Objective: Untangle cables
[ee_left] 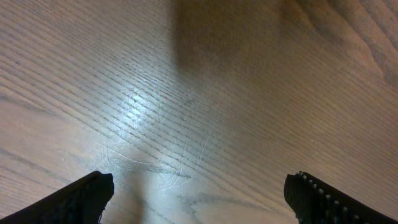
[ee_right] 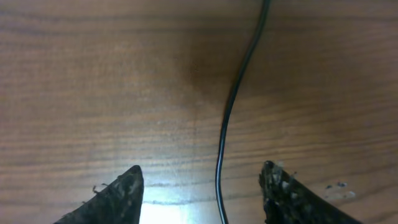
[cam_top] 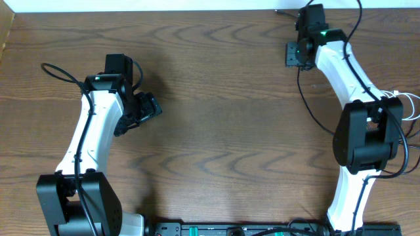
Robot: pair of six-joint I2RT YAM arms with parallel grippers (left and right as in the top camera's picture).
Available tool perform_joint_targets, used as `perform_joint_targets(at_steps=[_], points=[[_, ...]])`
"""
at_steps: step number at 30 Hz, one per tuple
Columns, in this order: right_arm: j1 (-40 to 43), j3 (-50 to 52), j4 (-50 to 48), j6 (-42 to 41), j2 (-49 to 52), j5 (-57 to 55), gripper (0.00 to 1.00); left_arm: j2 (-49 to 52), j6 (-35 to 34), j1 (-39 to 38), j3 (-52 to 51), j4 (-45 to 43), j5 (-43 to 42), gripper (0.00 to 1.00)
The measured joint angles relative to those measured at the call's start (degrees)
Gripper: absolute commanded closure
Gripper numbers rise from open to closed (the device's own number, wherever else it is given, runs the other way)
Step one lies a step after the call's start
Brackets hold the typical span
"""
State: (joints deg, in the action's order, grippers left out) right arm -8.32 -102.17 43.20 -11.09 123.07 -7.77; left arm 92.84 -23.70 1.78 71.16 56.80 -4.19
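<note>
A thin black cable [cam_top: 304, 98] lies on the wooden table, running from under my right gripper [cam_top: 293, 54] toward the right arm's base. In the right wrist view the black cable [ee_right: 229, 118] passes between the open fingers of my right gripper [ee_right: 201, 169], nearer the right finger and untouched. A thin white cable [cam_top: 411, 105] loops at the right edge beside the right arm. My left gripper [cam_top: 149, 108] is open and empty at the left; in the left wrist view it [ee_left: 200, 180] hangs over bare wood. No tangle shows.
The wooden table [cam_top: 216, 131] fills the overhead view. The arm bases and a black rail [cam_top: 236, 229] stand along the front edge. A thicker black arm cable [cam_top: 59, 71] loops out at the far left. A small dark end [cam_top: 281, 10] lies at the back edge.
</note>
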Motion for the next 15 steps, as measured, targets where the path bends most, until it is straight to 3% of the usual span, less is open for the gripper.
perform_joint_targets(at_steps=[6,15], points=[[0.3,0.0,-1.2,-4.9,2.0,-3.1,0.38,0.0,0.5,0.0,0.0,-2.0,1.9,0.07],[0.6,0.0,-2.2,-6.3,6.7,-0.7,0.39,0.0,6.6,-3.5,0.0,-5.1,3.5,0.07]])
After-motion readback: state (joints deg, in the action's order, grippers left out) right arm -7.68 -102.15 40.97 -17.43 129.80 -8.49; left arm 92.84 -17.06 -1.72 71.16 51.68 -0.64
